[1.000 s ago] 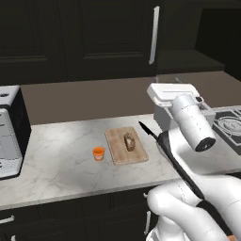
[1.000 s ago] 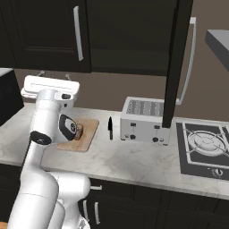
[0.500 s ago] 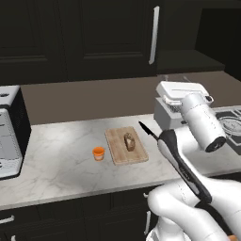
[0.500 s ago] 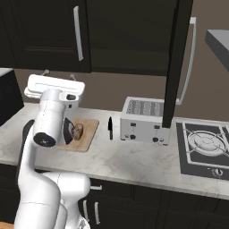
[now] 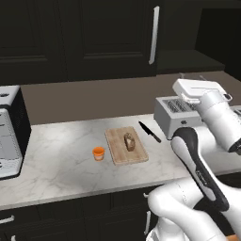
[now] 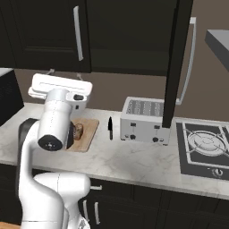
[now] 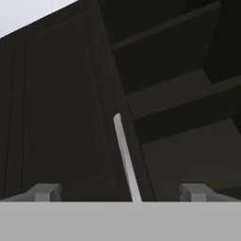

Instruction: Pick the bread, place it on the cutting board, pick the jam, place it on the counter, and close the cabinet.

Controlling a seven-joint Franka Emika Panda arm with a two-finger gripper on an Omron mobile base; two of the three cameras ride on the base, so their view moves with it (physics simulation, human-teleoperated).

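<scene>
The bread [image 5: 129, 141] lies on the cutting board [image 5: 118, 151] at the centre of the left base view, with the jam [image 5: 98, 153] just left of the board on the marbled worktop [image 5: 56, 169]. In the hand view the 2 fingers [image 7: 121, 194] stand spread wide, grasping nothing, facing the cabinet [image 7: 61, 113], whose open shelves fill the upper right.

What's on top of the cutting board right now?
The bread lies on the cutting board. In the right base view the arm covers part of the board.
</scene>
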